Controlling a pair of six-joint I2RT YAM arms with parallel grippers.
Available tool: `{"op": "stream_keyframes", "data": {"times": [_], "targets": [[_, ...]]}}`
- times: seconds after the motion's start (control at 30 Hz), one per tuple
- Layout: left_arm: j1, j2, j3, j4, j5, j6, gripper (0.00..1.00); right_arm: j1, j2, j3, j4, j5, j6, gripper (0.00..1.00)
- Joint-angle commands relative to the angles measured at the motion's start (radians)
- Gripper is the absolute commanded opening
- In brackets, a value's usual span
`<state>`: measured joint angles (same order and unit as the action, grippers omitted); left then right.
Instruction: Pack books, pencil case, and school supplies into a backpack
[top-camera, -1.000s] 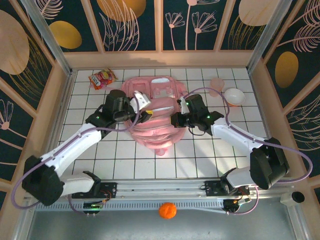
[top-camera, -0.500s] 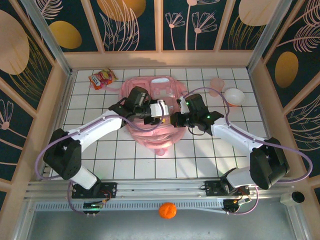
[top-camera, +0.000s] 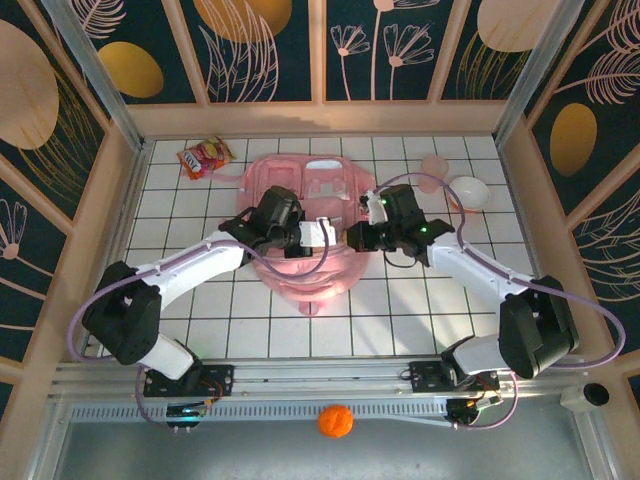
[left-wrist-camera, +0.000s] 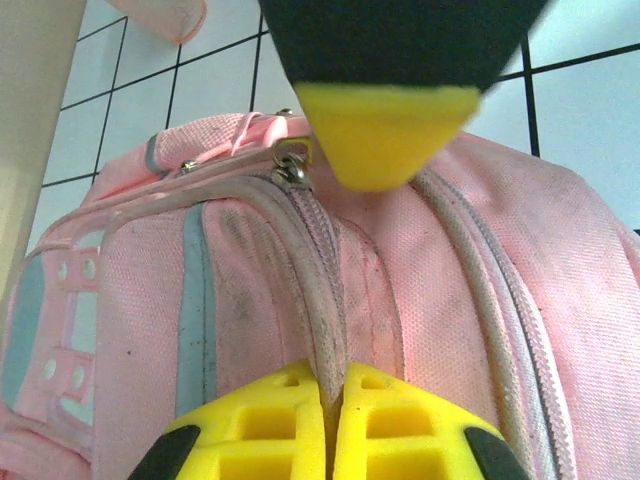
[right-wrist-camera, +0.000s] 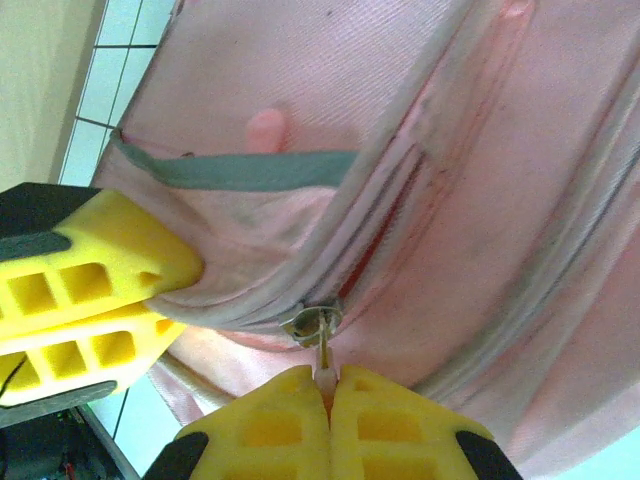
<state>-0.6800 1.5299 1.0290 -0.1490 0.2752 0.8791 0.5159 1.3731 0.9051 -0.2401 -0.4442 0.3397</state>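
You seemed to be zipping the matte pink backpack (top-camera: 300, 275) mid-table (top-camera: 400, 320), left gripper (left-wrist-camera: 335, 400) clamped on its seam (left-wrist-camera: 325, 300), right gripper (right-wrist-camera: 327, 385) clamped on the metal zip tab (right-wrist-camera: 316, 328); next you needed a slow tug.

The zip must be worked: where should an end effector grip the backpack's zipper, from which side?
Pinch the thin pull tab on the metal slider, coming end-on along the zip line: it sticks out clear of the backpack. The right end effector holds it so.
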Motion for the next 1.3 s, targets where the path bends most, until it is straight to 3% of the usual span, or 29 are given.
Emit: {"op": "stream_keyframes", "data": {"times": [0.0,0.27,0.5,0.6,0.7,0.73,0.8,0.87,0.93,1.03,1.07,1.1,1.2,1.27], "targets": [[0.023,-0.032,-0.033,-0.063,-0.055,0.044,0.00,-0.070,-0.019,0.028,-0.055,0.058,-0.050,0.00],[0.023,-0.064,-0.050,-0.135,0.042,0.099,0.00,-0.119,0.045,0.078,-0.025,0.103,-0.094,0.00],[0.019,-0.064,-0.050,-0.173,0.207,0.145,0.00,-0.142,0.108,0.089,0.140,-0.017,-0.088,0.00],[0.011,-0.045,-0.046,-0.179,0.223,0.160,0.00,-0.139,0.132,0.084,0.196,-0.038,-0.071,0.00],[0.010,-0.045,-0.046,-0.136,0.217,0.090,0.00,-0.140,0.142,0.083,0.213,-0.026,-0.068,0.00],[0.011,-0.054,-0.050,-0.101,0.207,0.043,0.02,-0.140,0.138,0.082,0.210,-0.019,-0.070,0.00],[0.010,-0.084,-0.084,-0.033,0.179,-0.054,0.23,-0.139,0.122,0.074,0.203,0.005,-0.069,0.00],[0.011,-0.126,-0.109,0.045,0.135,-0.182,0.54,-0.140,0.084,0.062,0.194,0.036,-0.066,0.19],[0.016,-0.164,-0.119,0.103,0.070,-0.309,0.75,-0.144,0.041,0.056,0.174,0.067,-0.066,0.41],[0.073,-0.209,-0.099,0.125,0.038,-0.490,0.90,-0.161,-0.029,0.055,0.142,0.120,-0.067,0.62],[0.101,-0.229,-0.104,0.152,0.035,-0.547,0.94,-0.174,-0.051,0.052,0.139,0.136,-0.068,0.86],[0.128,-0.254,-0.120,0.192,0.028,-0.596,0.99,-0.185,-0.072,0.048,0.140,0.153,-0.066,0.99],[0.204,-0.362,-0.215,0.395,-0.122,-0.755,0.99,-0.229,-0.135,0.018,0.160,0.240,-0.069,0.99],[0.238,-0.430,-0.271,0.498,-0.285,-0.829,0.99,-0.257,-0.184,-0.021,0.202,0.328,-0.081,0.99]]}}
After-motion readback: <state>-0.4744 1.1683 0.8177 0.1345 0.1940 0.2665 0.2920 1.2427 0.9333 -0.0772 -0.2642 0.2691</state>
